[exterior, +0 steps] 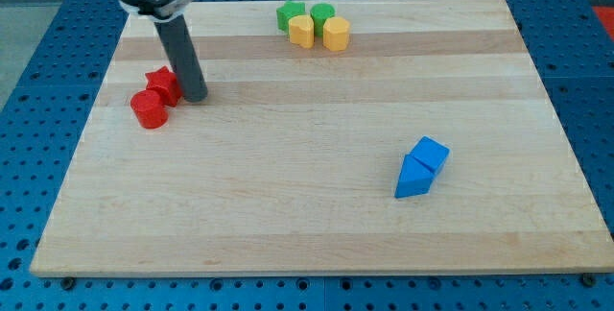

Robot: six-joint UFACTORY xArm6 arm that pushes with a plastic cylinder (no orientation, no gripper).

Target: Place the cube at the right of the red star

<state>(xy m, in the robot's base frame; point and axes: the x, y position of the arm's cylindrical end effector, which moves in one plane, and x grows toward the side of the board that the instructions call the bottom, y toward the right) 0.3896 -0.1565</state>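
Note:
A red star (162, 83) lies near the board's left edge, touching a red cylinder (149, 109) just below and to its left. My tip (194, 96) rests on the board right beside the star's right side. A blue cube (431, 153) sits far off at the view's lower right, touching a blue triangular block (413, 179) below it.
At the view's top centre, two green blocks (291, 13) (322, 14) and two yellow blocks (302, 31) (336, 34) cluster together. The wooden board (307, 225) lies on a blue perforated table.

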